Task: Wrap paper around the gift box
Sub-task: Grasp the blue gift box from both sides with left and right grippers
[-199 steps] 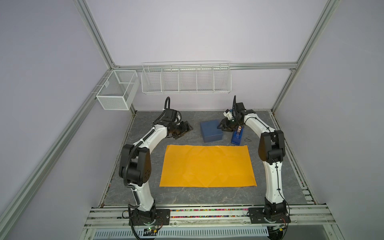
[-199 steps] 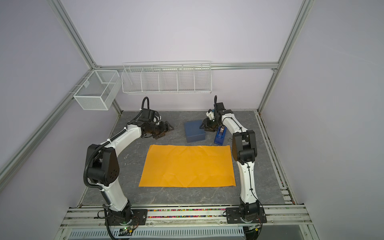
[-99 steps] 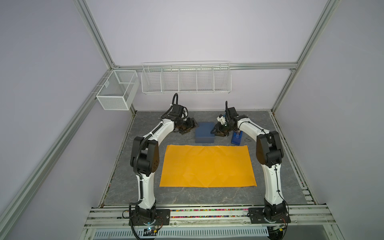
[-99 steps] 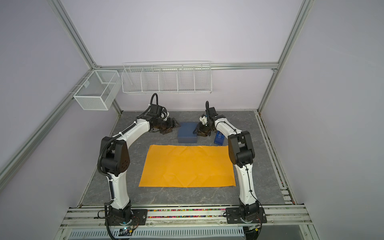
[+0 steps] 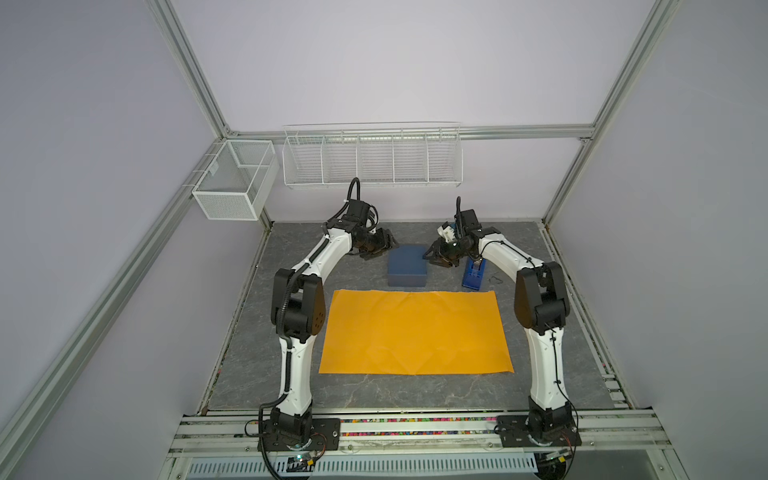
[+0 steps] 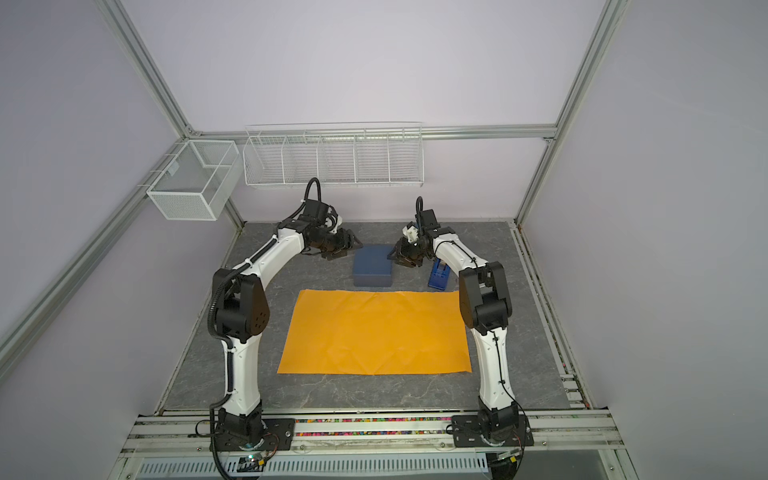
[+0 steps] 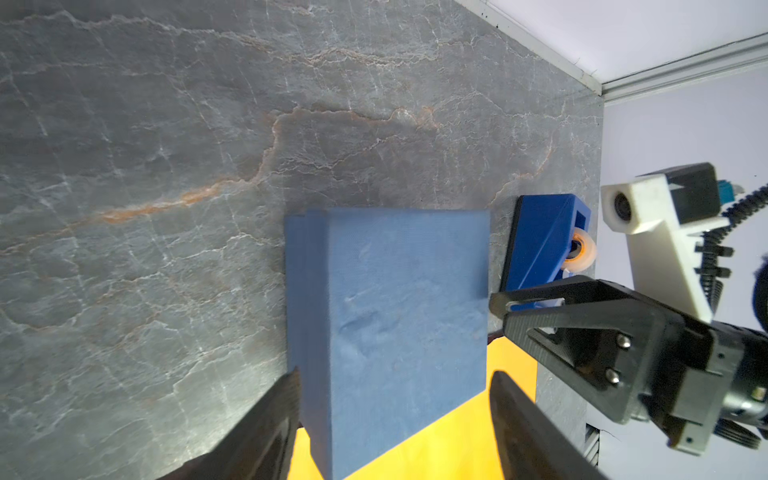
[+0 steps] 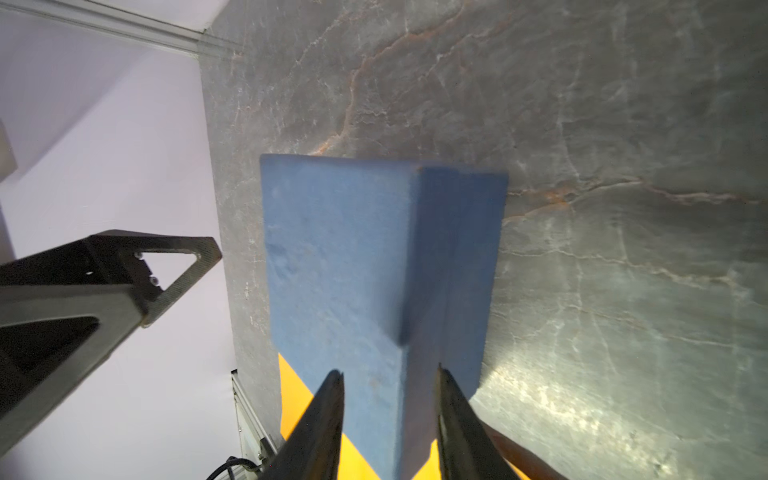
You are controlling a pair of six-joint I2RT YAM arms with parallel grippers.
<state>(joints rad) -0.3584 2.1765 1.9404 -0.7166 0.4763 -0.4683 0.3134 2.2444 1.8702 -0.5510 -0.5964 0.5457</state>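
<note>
The dark navy gift box (image 5: 407, 269) (image 6: 372, 270) sits on the table just behind the far edge of the orange paper (image 5: 415, 334) (image 6: 375, 334), which lies flat. My left gripper (image 5: 388, 245) (image 6: 353, 247) is at the box's back left corner. In the left wrist view its jaws (image 7: 392, 386) stand wide apart astride the gift box (image 7: 399, 316), with a slim gap at one finger. My right gripper (image 5: 430, 255) (image 6: 392, 255) is at the back right corner. Its jaws (image 8: 388, 382) are narrower and straddle one edge of the gift box (image 8: 345, 257).
A bright blue tape dispenser (image 5: 473, 276) (image 6: 439, 277) stands right of the box, close to the right gripper. A wire rack (image 5: 372, 160) hangs on the back wall and a mesh bin (image 5: 232, 183) on the left wall. Grey stone-look table (image 5: 374, 390) borders the paper on all sides.
Both grippers have closed in on the box from the back corners and narrowed their jaws. The box has slid a little left and turned square to the paper.
</note>
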